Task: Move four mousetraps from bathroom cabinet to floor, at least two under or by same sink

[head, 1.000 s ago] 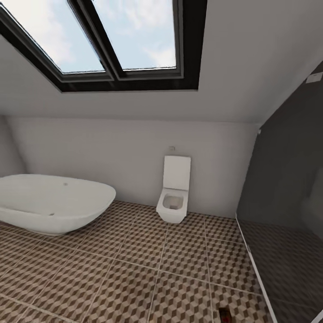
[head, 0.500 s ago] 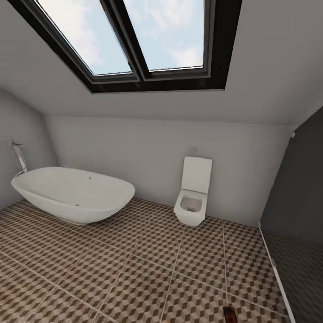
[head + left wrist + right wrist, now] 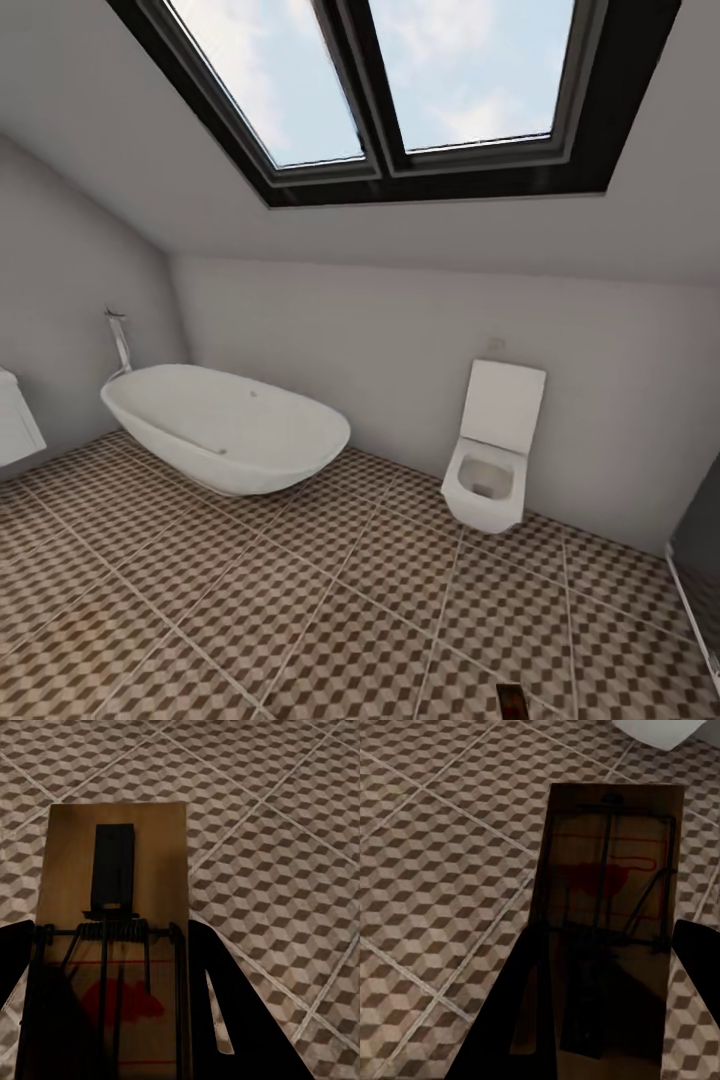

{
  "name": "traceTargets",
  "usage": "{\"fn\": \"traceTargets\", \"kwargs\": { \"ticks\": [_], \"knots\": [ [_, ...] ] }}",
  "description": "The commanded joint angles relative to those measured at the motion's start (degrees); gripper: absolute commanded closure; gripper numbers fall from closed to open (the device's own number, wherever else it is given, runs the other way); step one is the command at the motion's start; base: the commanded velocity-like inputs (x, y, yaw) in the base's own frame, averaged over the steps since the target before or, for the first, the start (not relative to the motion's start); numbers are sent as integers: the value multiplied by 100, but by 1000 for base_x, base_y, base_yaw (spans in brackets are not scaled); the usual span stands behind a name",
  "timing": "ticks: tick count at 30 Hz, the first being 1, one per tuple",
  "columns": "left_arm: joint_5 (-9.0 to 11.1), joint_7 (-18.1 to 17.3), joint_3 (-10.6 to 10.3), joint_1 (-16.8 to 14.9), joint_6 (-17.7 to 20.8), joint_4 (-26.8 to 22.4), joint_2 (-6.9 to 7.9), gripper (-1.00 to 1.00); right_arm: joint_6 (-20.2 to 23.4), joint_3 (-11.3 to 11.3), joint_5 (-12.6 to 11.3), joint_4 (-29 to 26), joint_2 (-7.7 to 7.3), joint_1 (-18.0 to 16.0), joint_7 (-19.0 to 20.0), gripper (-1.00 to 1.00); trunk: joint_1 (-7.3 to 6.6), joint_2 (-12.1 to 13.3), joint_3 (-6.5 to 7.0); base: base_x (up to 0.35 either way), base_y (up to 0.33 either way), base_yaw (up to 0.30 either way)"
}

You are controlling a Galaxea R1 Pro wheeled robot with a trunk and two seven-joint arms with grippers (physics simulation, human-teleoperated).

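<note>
In the left wrist view a tan-wood mousetrap (image 3: 112,832) with a wire spring and a red spot sits between the dark fingers of my left gripper (image 3: 109,937), which is shut on it above the cube-pattern bathroom floor (image 3: 285,817). The right wrist view has a second mousetrap (image 3: 615,832) held the same way in my right gripper (image 3: 611,937), over the same tiles (image 3: 442,832). At the bottom edge of the head view the end of a mousetrap (image 3: 510,700) pokes in. The cabinet is partly in view.
A white freestanding bathtub (image 3: 225,425) with a floor-standing tap (image 3: 120,340) stands at the left. A wall-hung toilet (image 3: 490,470) is at the right. A white unit's corner (image 3: 15,425) shows at the far left, and the dark shower edge (image 3: 700,560) at the far right.
The camera has swung to the left: tub and toilet slid right in the picture, the shower nearly left it, and the tap and white unit came into view.
</note>
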Motion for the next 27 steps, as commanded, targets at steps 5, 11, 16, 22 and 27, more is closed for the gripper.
{"fn": "traceTargets", "kwargs": {
  "ticks": [5, 11, 16, 22, 27],
  "knots": [
    [42, -31, -24, -7, -19, 23, -3, 100, -37, -48, 53, 22, -3, -7, -8, 100, 5, -4, -2, 308, 87, 300],
    [42, -31, -23, -7, -18, 23, -3, 100, -43, -48, 53, 22, -2, -7, -13, 100, 5, -4, -2, 309, 80, 300],
    [42, -31, -22, -7, -12, 23, -3, 100, -49, -53, 53, 22, -2, -7, -17, 100, 5, -4, -7, 309, 65, 300],
    [42, -31, -22, -7, -11, 23, -3, 100, -52, -56, 61, 22, 2, -7, -13, 100, 5, -4, -10, 309, 9, 88],
    [42, -31, -22, -7, -13, 23, -7, 100, -58, -57, 62, 22, 6, -7, -12, 100, 5, -4, -10, 225, 1, 6]
  ]
}}
